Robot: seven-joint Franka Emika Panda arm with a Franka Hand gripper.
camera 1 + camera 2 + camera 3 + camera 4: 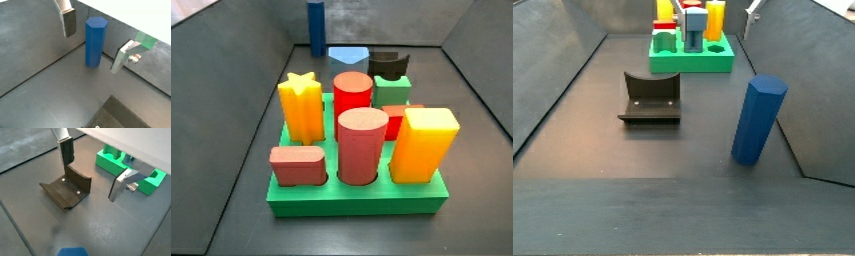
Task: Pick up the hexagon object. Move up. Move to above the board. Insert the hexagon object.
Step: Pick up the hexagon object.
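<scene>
Pick-up not yet begun: my gripper (pixel 93 42) hangs released off to one side of the hexagon object (pixel 95 42).

The hexagon object stands upright, ungrasped; past it the fixture (pixel 651 97), farther the board (pixel 692 56). Next I'd descend, straddle, clench.

One hexagon object (pixel 758 120), one board (pixel 358 199), one gripper (pixel 91 44).

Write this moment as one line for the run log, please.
stage: before pickup | gripper: open, above floor, not yet over hexagon object, not touching | hexagon object: upright on floor | board: far end
</scene>
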